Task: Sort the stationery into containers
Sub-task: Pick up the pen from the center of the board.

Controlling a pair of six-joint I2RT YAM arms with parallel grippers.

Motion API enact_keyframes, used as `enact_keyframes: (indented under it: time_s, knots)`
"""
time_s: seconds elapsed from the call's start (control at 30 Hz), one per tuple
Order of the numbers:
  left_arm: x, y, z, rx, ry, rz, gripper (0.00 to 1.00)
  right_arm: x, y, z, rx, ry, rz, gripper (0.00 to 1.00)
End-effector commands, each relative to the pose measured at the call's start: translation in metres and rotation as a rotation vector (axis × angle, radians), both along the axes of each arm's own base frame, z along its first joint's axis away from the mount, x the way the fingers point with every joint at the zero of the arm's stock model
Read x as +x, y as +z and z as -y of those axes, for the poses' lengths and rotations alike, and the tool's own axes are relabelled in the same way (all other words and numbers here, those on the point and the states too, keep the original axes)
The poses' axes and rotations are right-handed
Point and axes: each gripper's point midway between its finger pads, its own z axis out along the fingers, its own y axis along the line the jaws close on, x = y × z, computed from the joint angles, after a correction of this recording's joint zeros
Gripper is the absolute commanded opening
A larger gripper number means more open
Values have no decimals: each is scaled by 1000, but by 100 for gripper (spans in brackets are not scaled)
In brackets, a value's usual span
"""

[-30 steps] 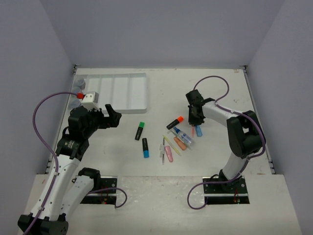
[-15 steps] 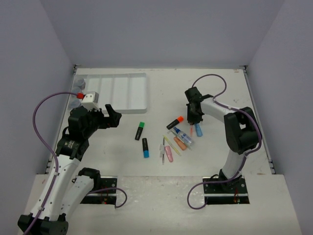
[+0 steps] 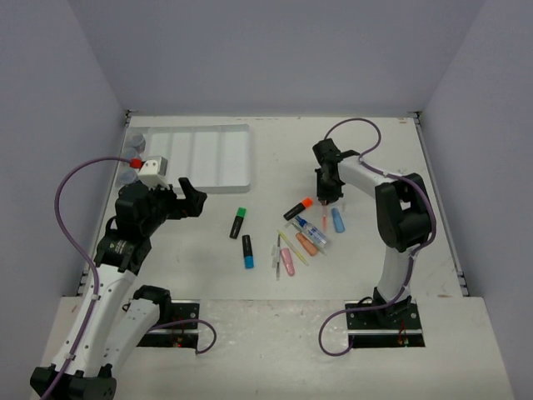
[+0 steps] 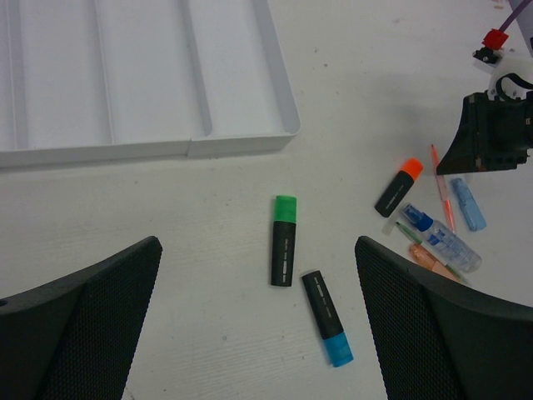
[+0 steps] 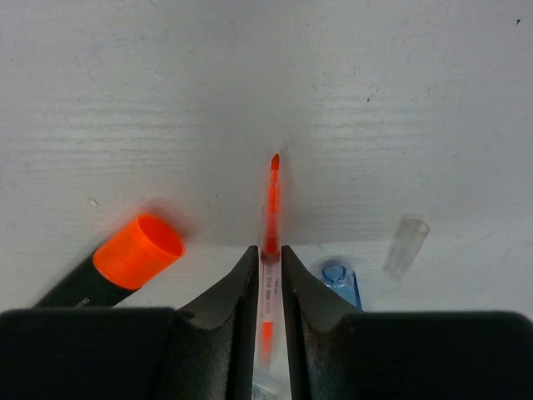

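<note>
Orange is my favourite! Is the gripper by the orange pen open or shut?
Shut: the right gripper pinches the thin orange pen, with no gap on either side.

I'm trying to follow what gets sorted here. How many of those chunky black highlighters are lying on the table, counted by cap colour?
Green-capped highlighter: 1
Blue-capped highlighter: 1
Orange-capped highlighter: 1
Total: 3
</note>
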Motion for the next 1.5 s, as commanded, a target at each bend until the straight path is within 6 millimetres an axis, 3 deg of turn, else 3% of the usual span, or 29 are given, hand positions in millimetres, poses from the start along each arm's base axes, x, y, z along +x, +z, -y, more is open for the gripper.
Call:
enact_keyframes:
  time_s: [0.0,0.37,0.73,0.8,0.9,1.03,1.23,1.3,1.37,1.47]
  knots:
    - [0,8,3,17,-30,45,100,-11,5,0,13,22,-56,22]
    - [-2,13,6,18,-43,62,100,-50,-3,-1,39,61,-225,23]
    - [-6,19,10,23,-59,84,100,-42,-4,0,6,52,-252,13]
    - [-6,20,10,22,-61,87,100,-40,-3,-1,12,59,-246,3]
    - [-7,20,11,21,-64,86,100,-33,1,-5,30,64,-214,0]
    - [-5,20,16,6,-85,84,100,-20,25,-7,44,64,-120,0]
    - [4,31,40,-138,-137,62,100,-18,87,-3,106,67,63,0]
    - [7,33,58,-220,-190,49,100,-26,96,7,117,37,106,0]
    - [15,21,75,-264,-211,-4,100,-29,107,14,143,3,158,0]
    - [30,18,125,-231,-238,-19,100,-34,135,35,170,-88,313,0]
